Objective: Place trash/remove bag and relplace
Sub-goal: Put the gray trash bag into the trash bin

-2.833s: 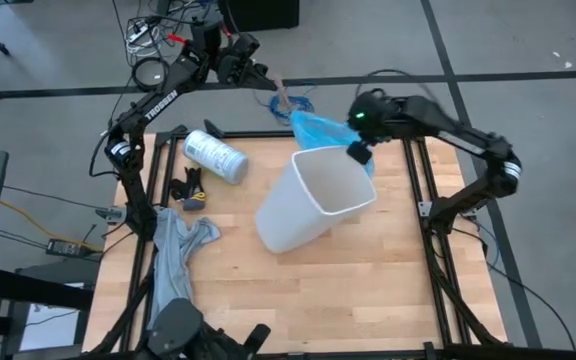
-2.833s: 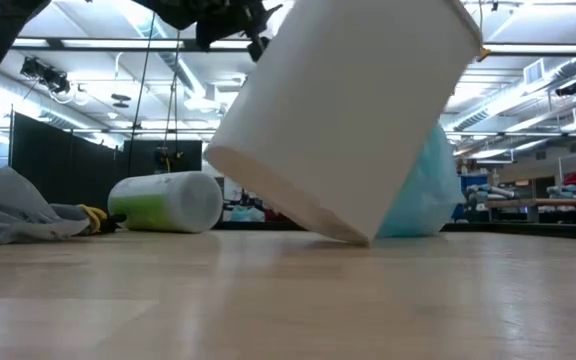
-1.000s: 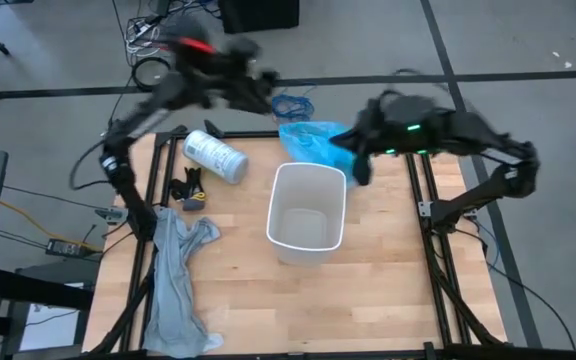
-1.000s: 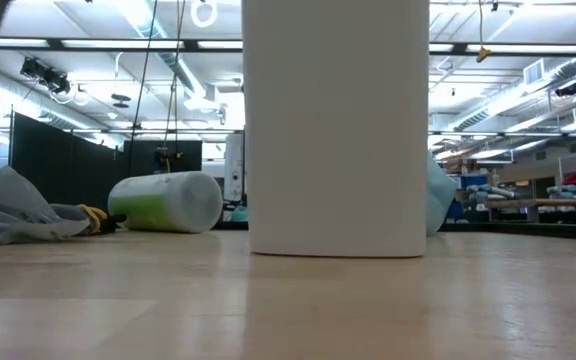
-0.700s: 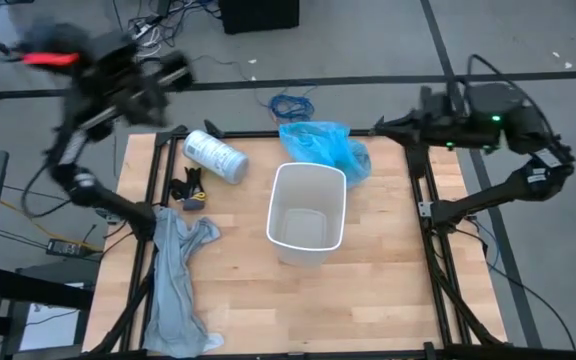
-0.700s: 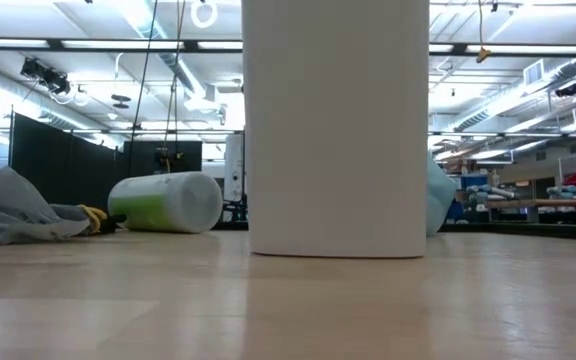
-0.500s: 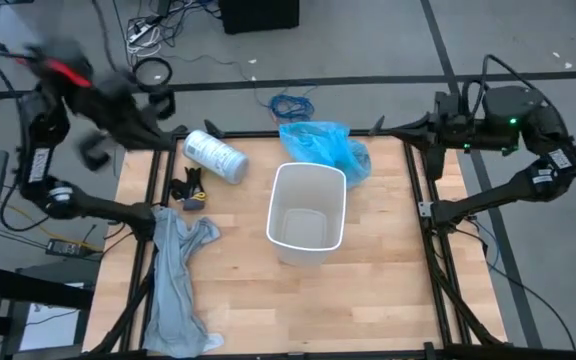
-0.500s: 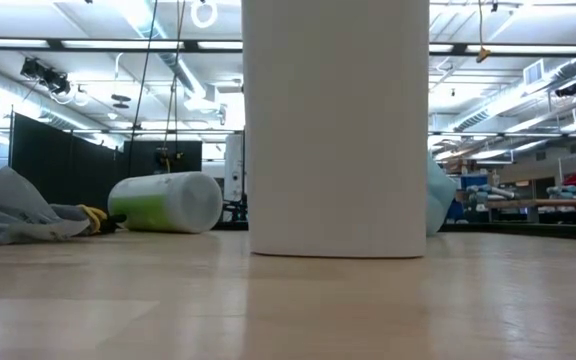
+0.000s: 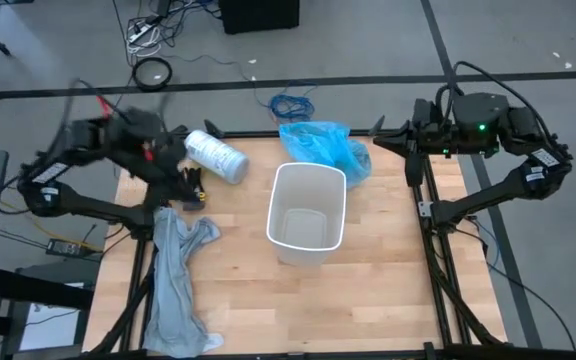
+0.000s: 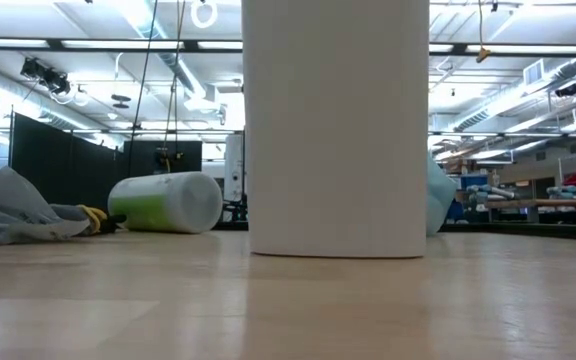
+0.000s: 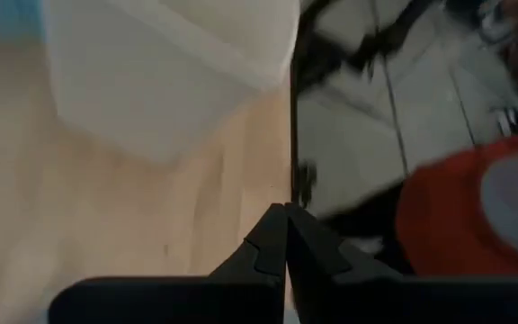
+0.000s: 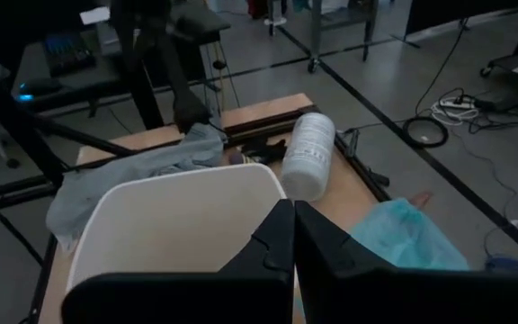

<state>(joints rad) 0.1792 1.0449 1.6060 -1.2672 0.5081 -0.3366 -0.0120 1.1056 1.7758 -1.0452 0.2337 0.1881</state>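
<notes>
The white bin stands upright and bare at the desk centre, the blue bag at its 12 o'clock. Both the left gripper and the right gripper are closed and hold nothing.

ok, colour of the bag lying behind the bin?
Light blue, translucent; the bag shows best in the high view, beside the white bin.

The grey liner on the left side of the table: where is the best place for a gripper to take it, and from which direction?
Probably the bunched upper end of the grey liner, taken from straight above. There it is heaped in raised folds, while the rest trails thin and flat along the table edge. The left gripper is nearest; its shut fingers would have to open first.
</notes>
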